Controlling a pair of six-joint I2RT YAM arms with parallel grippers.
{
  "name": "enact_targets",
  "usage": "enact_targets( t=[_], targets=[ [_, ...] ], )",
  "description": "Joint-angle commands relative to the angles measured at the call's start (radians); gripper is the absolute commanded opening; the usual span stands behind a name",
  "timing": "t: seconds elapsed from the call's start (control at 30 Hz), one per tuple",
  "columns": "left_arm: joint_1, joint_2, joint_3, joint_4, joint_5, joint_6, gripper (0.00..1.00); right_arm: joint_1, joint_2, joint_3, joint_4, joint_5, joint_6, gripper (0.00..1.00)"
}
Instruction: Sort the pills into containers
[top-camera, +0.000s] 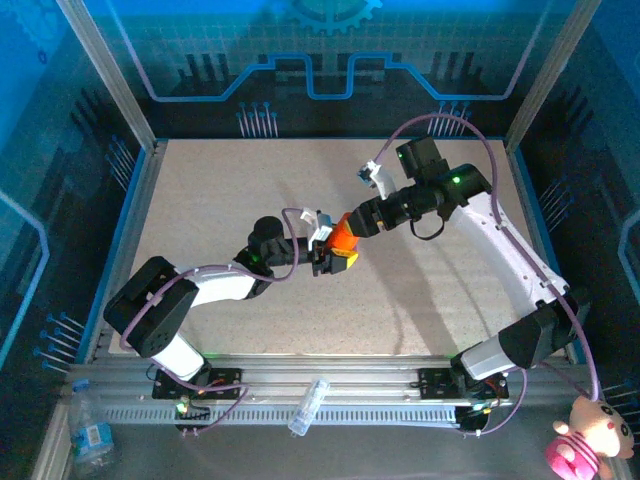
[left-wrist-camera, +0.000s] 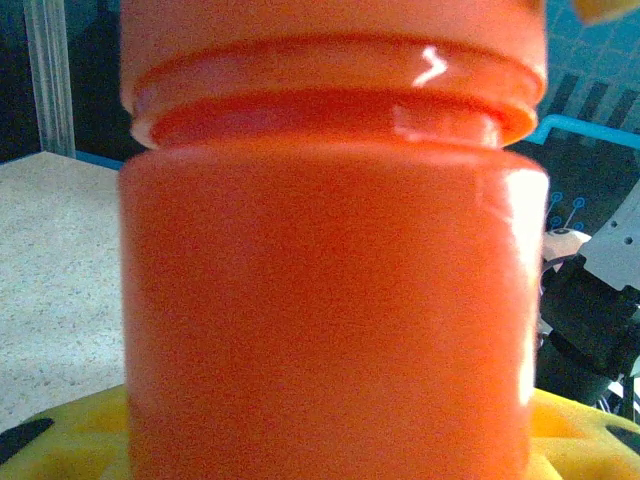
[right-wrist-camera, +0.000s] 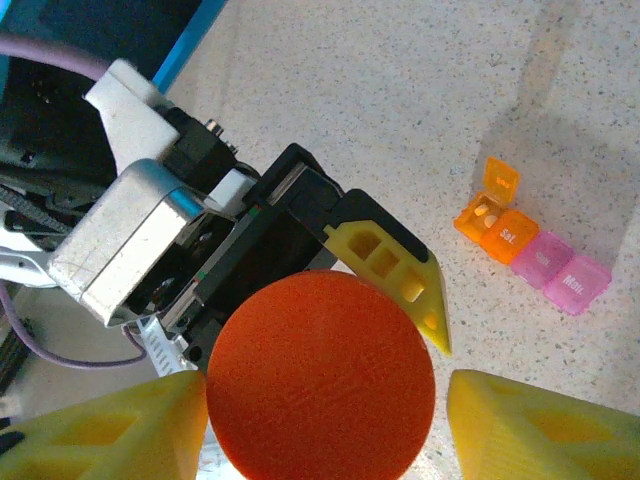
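Grips the orange bottle (left-wrist-camera: 330, 300) in the left end effector (top-camera: 337, 258), jaws about half apart and pressed against its sides, lid end turned toward the other arm. Straddles the bottle's round lid (right-wrist-camera: 320, 385) with the right end effector (top-camera: 351, 224): one yellow finger (right-wrist-camera: 110, 430) touching the rim, the other a sliver off, so set wide around the lid and not clamped yet. Looks almost straight down the bottle's long axis from the right wrist, lid centred between the fingers. Calls, at a guess, only for a squeeze and a twist about that axis. Finds the containers (right-wrist-camera: 530, 245) on the table (top-camera: 220, 200), off to one side of the bottle and apart from it: a short strip of orange and pink boxes, one orange flap (right-wrist-camera: 502, 180) raised. Cannot tell which arm sits nearer the strip.
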Motion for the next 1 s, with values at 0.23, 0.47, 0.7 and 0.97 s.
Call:
enact_targets(
  t=[0.23, 0.47, 0.7, 0.97],
  targets=[
    [0.003, -0.015, 0.037, 0.025, 0.027, -0.012, 0.00, 0.020, 0.003, -0.046, 0.038, -0.008, 0.038, 0.46],
    [0.003, -0.026, 0.036, -0.001, -0.094, 0.061, 0.00, 0.089, -0.064, -0.205, 0.198, 0.170, 0.312, 0.42],
    [-0.010, -0.033, -0.001, 0.056, -0.305, 0.189, 0.00, 0.131, -0.118, -0.453, 0.519, 0.274, 0.684, 0.42],
    [-0.013, -0.027, -0.020, 0.068, -0.294, 0.201, 0.00, 0.123, -0.074, -0.393, 0.525, 0.242, 0.679, 0.46]
  ],
)
